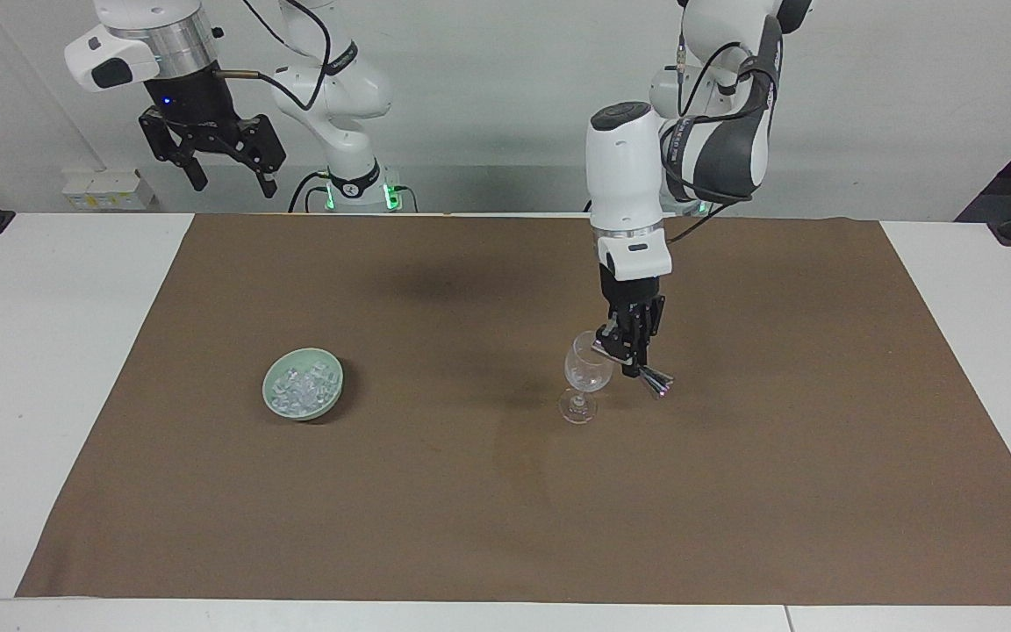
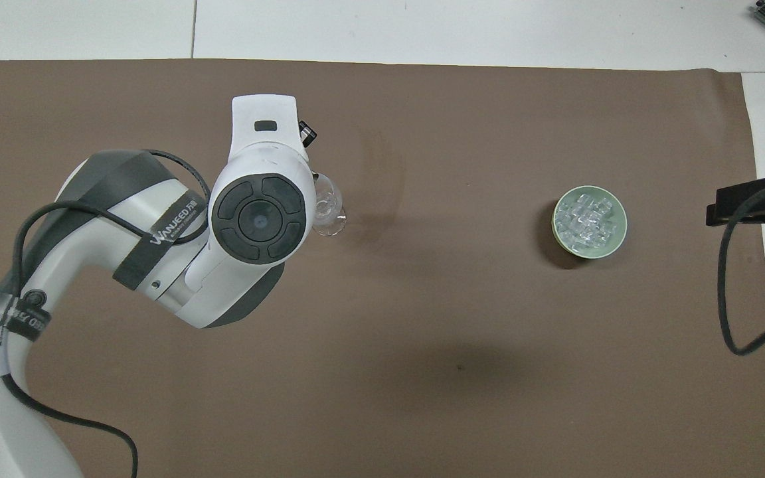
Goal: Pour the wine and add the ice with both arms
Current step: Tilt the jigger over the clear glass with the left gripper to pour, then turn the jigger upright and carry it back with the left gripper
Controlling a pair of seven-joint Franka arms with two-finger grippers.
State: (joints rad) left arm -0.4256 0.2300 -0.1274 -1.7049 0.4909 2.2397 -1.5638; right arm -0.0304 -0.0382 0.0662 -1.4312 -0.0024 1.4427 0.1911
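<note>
Currently the left tool hangs over the brown cloth-covered worktop, clenched on slim metal tongs, with the clear stemmed wine glass standing just beside it. Well apart from that tool, toward the right arm's end, the pale green round bowl holds the small clear ice cubes. Raised off the worktop's edge, the right tool waits released, fingers spread.
</note>
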